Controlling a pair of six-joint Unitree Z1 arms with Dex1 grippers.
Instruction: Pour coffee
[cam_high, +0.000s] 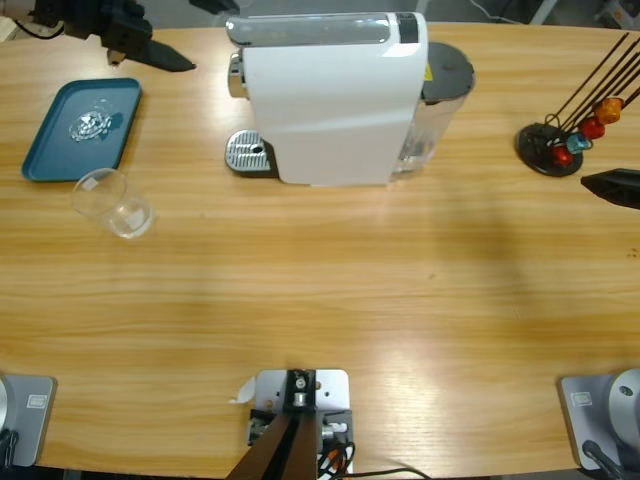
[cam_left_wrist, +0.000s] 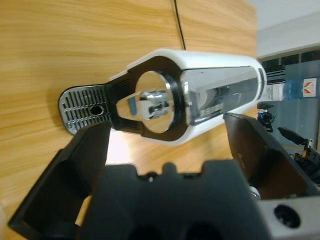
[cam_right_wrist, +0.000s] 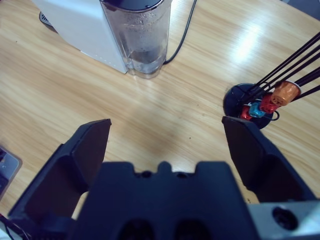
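Observation:
A white coffee machine (cam_high: 330, 100) stands at the back middle of the table, with its metal drip tray (cam_high: 248, 153) on its left side and a clear water tank (cam_high: 435, 110) on its right. A clear glass cup (cam_high: 112, 203) sits on the wood, left of the machine and apart from the drip tray. My left gripper (cam_high: 160, 55) hovers at the back left, open and holding nothing. In the left wrist view it faces the machine's spout (cam_left_wrist: 152, 102) and drip tray (cam_left_wrist: 82, 107). My right gripper (cam_high: 610, 185) is at the right edge, open and holding nothing, near the capsule stand (cam_right_wrist: 250, 102).
A teal tray (cam_high: 45, 150) lies at the far left with a small shiny clear thing (cam_high: 90, 125) on it. The black capsule stand (cam_high: 548, 150) holds red, blue and orange capsules at the far right. A black cable (cam_right_wrist: 182, 35) runs behind the water tank (cam_right_wrist: 142, 37).

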